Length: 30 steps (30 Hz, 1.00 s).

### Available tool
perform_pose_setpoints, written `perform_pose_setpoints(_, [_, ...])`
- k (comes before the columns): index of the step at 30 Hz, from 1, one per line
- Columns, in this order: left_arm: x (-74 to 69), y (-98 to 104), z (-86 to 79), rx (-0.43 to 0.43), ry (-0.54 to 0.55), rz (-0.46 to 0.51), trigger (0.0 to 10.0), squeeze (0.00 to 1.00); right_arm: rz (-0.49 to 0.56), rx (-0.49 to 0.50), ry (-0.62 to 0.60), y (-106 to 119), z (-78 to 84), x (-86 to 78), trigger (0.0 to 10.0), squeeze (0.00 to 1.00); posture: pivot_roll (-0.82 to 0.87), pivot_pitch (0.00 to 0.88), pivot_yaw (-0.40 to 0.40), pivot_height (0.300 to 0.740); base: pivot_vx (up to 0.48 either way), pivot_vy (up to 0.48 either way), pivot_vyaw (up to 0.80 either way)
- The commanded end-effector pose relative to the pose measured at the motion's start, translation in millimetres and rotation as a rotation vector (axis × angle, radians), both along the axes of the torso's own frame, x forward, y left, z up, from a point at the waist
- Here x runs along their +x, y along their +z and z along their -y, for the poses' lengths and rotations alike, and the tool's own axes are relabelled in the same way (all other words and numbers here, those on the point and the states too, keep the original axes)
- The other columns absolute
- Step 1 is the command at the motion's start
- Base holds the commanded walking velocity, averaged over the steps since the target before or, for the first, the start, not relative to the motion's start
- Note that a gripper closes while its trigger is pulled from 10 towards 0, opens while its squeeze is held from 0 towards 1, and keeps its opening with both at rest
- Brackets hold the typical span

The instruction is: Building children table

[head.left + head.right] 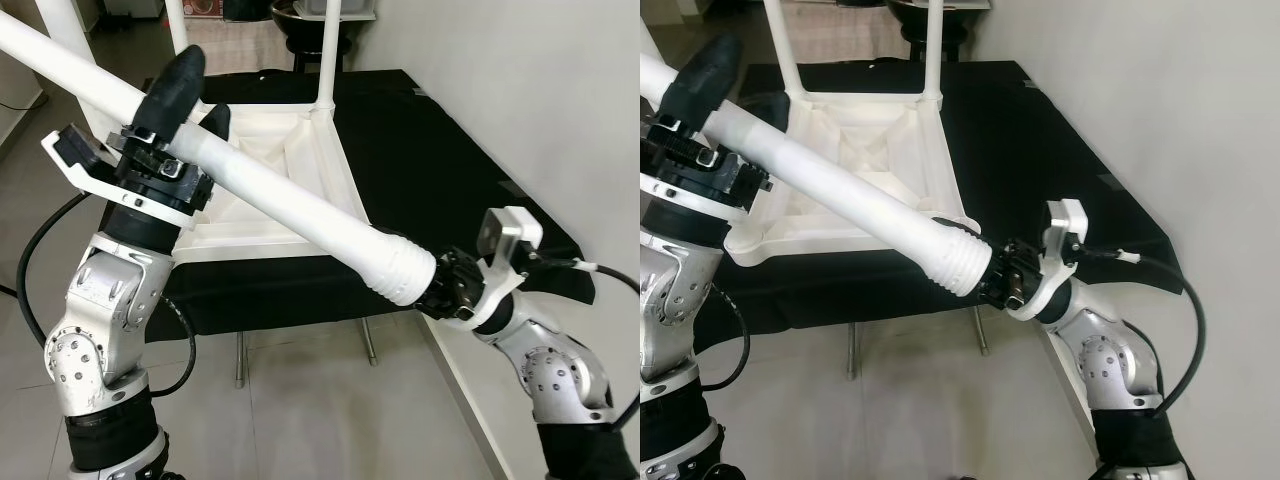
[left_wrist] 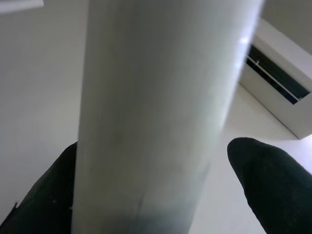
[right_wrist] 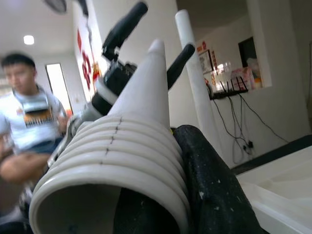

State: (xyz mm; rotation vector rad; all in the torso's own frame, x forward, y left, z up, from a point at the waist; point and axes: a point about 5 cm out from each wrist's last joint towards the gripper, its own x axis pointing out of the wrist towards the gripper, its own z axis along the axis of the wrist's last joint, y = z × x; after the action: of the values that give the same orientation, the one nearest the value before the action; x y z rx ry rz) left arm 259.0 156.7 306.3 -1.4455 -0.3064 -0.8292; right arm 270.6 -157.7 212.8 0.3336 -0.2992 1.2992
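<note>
white table leg gripped by right gripper only: left gripper jaws open around mid-shaft, right gripper jaws clamped at ribbed end. advise steering that end squarely into upturned tabletop corner socket, twisting gently.

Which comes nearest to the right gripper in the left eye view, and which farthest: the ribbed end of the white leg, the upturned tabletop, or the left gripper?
1. Ribbed end of the white leg, in the right gripper.
2. Upturned tabletop, on the black cloth ahead.
3. Left gripper, far up the leg, on the robot's left.
</note>
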Motion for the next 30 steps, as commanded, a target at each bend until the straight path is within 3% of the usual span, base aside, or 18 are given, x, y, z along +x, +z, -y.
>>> perform_pose_setpoints(1, [-13.6, 10, 11.0, 0.033, -0.084, 0.106, 10.0, 0.00, -0.069, -0.116, 0.006, -20, -3.7, -0.4, 10.0, 0.00, -0.13, 0.090, -0.038, 0.740, 0.000, 0.000, 0.00])
perform_pose_setpoints(11, [-21.9, 5, 15.4, 0.118, -0.084, 0.126, 10.0, 0.00, -0.050, -0.129, 0.054, -16, -7.7, -2.4, 10.0, 0.00, -0.11, 0.089, -0.038, 0.740, 0.000, 0.000, 0.00])
perform_pose_setpoints(19, [-24.9, 8, 15.3, 0.122, -0.067, 0.154, 10.0, 0.00, -0.036, -0.147, 0.094, -15, -8.6, -4.3, 10.0, 0.00, -0.11, 0.090, -0.046, 0.740, 0.000, 0.000, 0.00])
perform_pose_setpoints(20, [-25.0, 9, 14.7, 0.112, -0.057, 0.160, 5.6, 0.00, -0.039, -0.139, 0.085, -14, -8.6, -3.1, 10.0, 0.00, -0.11, 0.089, -0.050, 0.740, 0.000, 0.000, 0.00])
perform_pose_setpoints(23, [-25.2, 9, 14.2, 0.106, -0.051, 0.164, 5.6, 0.00, -0.041, -0.133, 0.079, -14, -8.6, -2.2, 10.0, 0.00, -0.11, 0.089, -0.050, 0.740, 0.000, 0.000, 0.00])
perform_pose_setpoints(24, [-26.5, 10, 13.2, 0.100, -0.047, 0.178, 0.0, 0.00, -0.045, -0.115, 0.077, -13, -9.4, -1.4, 10.0, 0.00, -0.11, 0.089, -0.051, 0.740, 0.000, 0.000, 0.00])
perform_pose_setpoints(26, [-35.1, 14, 12.9, 0.103, -0.061, 0.243, 0.0, 0.00, -0.055, -0.085, 0.099, -12, -14.5, -3.0, 10.0, 0.00, -0.11, 0.088, -0.054, 0.740, 0.000, 0.000, 0.00])
perform_pose_setpoints(30, [-38.7, 16, 12.8, 0.107, -0.073, 0.268, 0.0, 0.00, -0.052, -0.081, 0.113, -11, -18.9, -4.1, 10.0, 0.00, -0.11, 0.088, -0.054, 0.740, 0.000, 0.000, 0.00])
